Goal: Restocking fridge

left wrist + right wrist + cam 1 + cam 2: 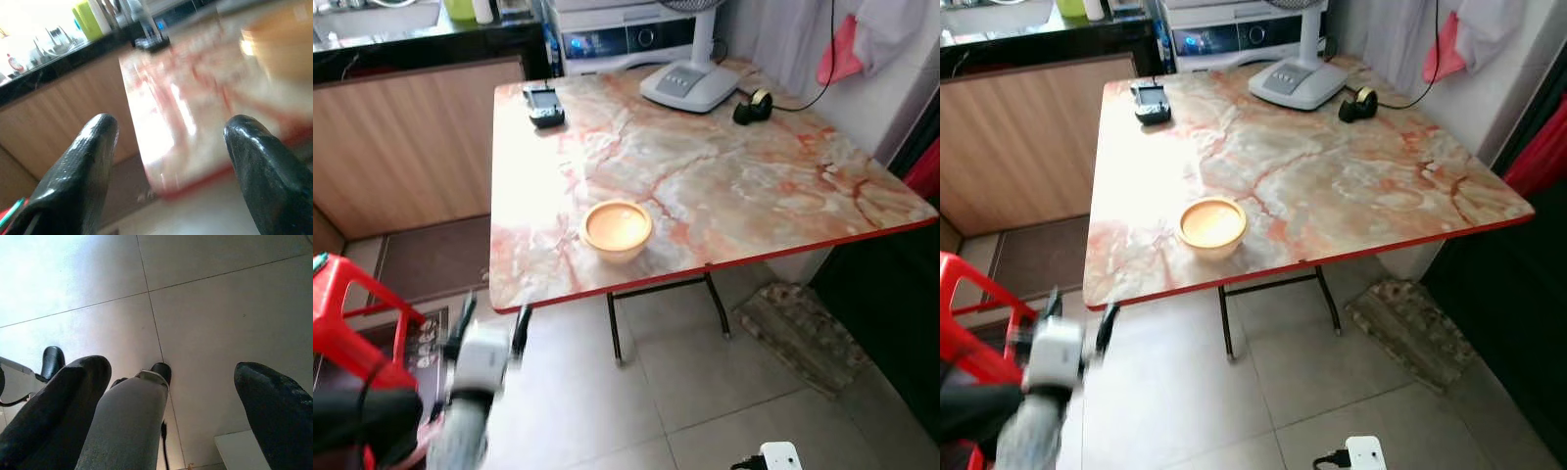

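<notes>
In front of me stands a desk (724, 186) with a marble pattern in cream and orange and a thin red edge, on dark folding legs. On it, near the front edge at about 7 o'clock from the middle of the top, sits a small round bowl (617, 229). The bowl is pale yellow outside, and inside it looks orange and smooth; I cannot tell if this is food or only the colour of the bowl. My left jaws (492, 326) are raised in front of the desk's near left corner, at about 7 o'clock from the bowl and apart from it. They are spread wide and hold nothing; in the left wrist view the two black fingers (80, 169) frame the blurred desk edge, with the bowl blurred above them. My right jaws (171, 406) hang low and point at the pale tiled floor (220, 308); they are also spread and hold nothing. At the far side of the desk, around 12 o'clock, is the white base of a fan (690, 83), with a roll of tape (754, 105) just beside it. A dark small device (544, 105) lies near the far left corner. A red plastic stool (357, 323) stands on the floor at my left. A white part of my right arm shows above the floor near me.
</notes>
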